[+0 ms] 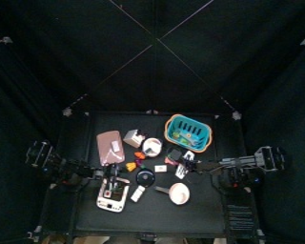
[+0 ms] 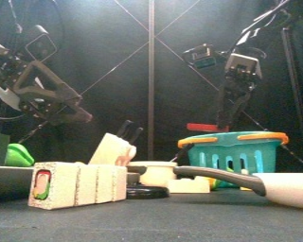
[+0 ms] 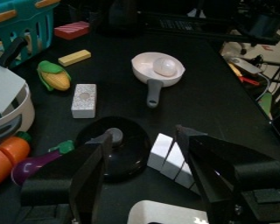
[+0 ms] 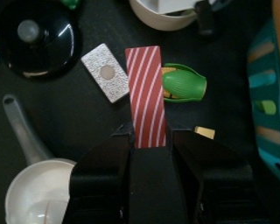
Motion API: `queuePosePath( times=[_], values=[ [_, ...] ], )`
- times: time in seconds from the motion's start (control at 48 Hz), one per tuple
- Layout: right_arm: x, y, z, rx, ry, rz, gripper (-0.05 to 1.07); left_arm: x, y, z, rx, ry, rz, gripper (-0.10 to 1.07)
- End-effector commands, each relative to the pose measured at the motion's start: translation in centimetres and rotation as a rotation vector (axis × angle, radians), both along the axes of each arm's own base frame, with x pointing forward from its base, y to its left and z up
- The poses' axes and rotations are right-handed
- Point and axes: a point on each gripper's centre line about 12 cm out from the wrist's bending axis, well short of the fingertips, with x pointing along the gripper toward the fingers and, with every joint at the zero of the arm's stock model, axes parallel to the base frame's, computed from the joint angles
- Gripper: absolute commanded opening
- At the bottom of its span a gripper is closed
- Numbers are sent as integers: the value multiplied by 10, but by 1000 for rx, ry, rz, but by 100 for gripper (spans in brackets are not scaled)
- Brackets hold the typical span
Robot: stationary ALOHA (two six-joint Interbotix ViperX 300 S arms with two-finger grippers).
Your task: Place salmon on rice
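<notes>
Right wrist view showed my right gripper (image 4: 147, 144) clamped on the salmon (image 4: 146, 92), a red-and-white striped strip held lifted above the table, over the rice (image 4: 105, 71) and a green vegetable (image 4: 184, 85). Pickup looked done; lowering the strip onto the rice and releasing remained. My left gripper (image 3: 145, 175) hovered open near a black lid (image 3: 112, 140).

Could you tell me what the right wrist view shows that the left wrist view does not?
Only the right wrist view shows the right end effector shut on the striped salmon slice. Only the left wrist view shows the open left end effector and the carrot. Both show the black lid, the green-and-yellow corn and the teal basket.
</notes>
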Motion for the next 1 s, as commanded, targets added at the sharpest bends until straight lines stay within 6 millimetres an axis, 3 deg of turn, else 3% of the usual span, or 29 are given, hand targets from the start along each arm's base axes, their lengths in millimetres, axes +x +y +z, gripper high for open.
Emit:
queuePosePath(
  times=[0.0, 0.208, 0.562, 0.979],
  values=[
    [13, -3, 8, -32, -34, 71, 45, 2, -1, 3, -3, -15, 0, 93],
    [30, -12, -6, -65, -17, 130, 49, 2, -2, 2, -2, -11, -6, 93],
    [52, -11, -28, -99, 47, 242, 49, 1, -2, 1, -2, 0, -7, 93],
    [54, -12, -39, -48, 63, 285, 50, 2, -2, -3, 1, 15, -7, 93]
  ],
)
